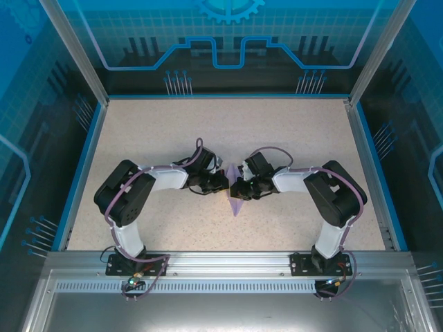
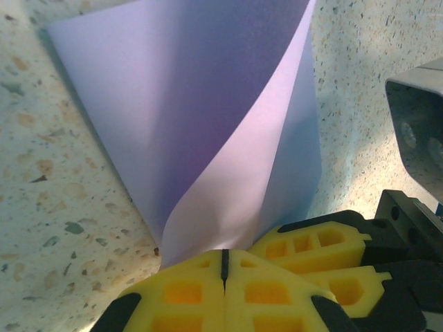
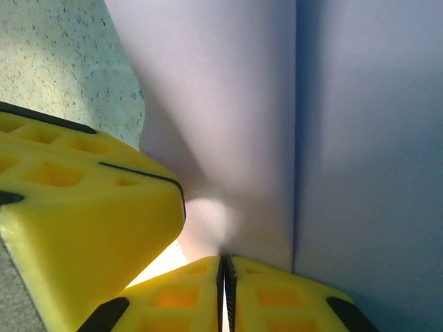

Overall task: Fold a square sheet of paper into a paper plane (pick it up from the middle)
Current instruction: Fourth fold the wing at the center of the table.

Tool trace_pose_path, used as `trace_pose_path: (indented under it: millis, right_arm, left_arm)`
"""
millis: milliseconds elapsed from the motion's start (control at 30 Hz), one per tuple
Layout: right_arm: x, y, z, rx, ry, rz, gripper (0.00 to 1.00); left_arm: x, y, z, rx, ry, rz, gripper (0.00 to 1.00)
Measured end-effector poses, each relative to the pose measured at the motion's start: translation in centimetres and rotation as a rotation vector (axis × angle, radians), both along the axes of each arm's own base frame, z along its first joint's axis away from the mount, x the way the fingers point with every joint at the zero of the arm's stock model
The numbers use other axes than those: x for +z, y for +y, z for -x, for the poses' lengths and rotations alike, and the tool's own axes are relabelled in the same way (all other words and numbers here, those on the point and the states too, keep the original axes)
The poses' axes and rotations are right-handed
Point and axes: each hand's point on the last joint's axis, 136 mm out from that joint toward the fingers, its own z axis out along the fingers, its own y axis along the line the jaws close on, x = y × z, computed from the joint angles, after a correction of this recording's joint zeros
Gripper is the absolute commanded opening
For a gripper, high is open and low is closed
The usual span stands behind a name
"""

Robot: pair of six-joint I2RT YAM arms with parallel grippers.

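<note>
The lavender-purple sheet of paper [image 1: 234, 195] lies folded over between the two arms at the table's middle, bent into a pointed shape. In the left wrist view the paper [image 2: 208, 117] curls up from the table, and my left gripper [image 2: 224, 257] is shut on its lower edge, yellow fingers pressed together. The right gripper's yellow fingers [image 2: 325, 256] show beside it. In the right wrist view the paper [image 3: 277, 117] shows as two panels with a vertical crease, and my right gripper [image 3: 225, 266] is closing on its edge. The left gripper's fingers [image 3: 76, 207] sit close at the left.
The speckled beige table [image 1: 173, 131] spreads all round the arms, bounded by a blue rim [image 1: 76, 173] and aluminium frame posts. The two grippers are almost touching each other at the paper.
</note>
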Motion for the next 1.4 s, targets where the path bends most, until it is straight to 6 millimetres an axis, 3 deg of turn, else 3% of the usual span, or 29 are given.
trace_pose_path:
  millis: [1400]
  right_arm:
    - [0.1,-0.5,0.2,-0.009,-0.001,-0.008,0.1]
  left_arm:
    - [-1.4,-0.2,0.2,-0.039,-0.011,-0.045,0.0]
